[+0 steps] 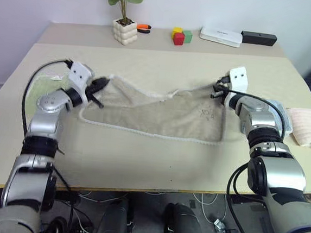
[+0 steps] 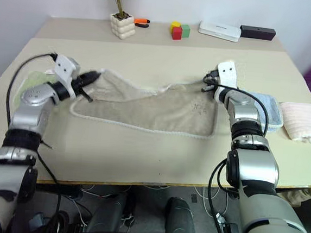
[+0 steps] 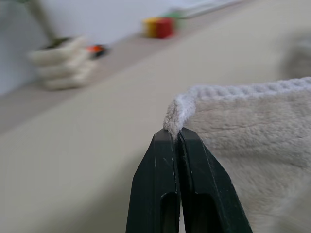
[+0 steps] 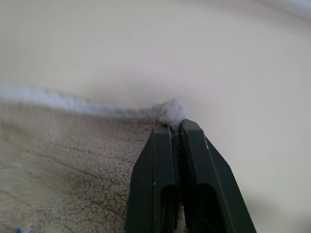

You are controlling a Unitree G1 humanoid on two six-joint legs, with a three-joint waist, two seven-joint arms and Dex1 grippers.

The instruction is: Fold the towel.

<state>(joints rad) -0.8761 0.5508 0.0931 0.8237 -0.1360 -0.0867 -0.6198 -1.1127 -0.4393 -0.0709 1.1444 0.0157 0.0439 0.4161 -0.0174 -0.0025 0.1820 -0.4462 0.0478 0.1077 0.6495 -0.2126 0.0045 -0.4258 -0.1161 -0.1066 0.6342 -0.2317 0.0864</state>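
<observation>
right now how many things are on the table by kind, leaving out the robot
towels: 4, namely the beige towel, a green towel, a blue towel and a pink towel
potted plant: 1
toy blocks: 3
white box: 1
black box: 1
orange-handled tool: 1
total: 11

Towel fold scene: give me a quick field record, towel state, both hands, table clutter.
towel: beige terry towel with whitish trim, spread on the tan table, far edge lifted at both corners
left hand: shut on the towel's far left corner
right hand: shut on the far right corner
right of the towel: folded light blue cloth, folded pale pink cloth
back of table: potted plant, coloured blocks
</observation>
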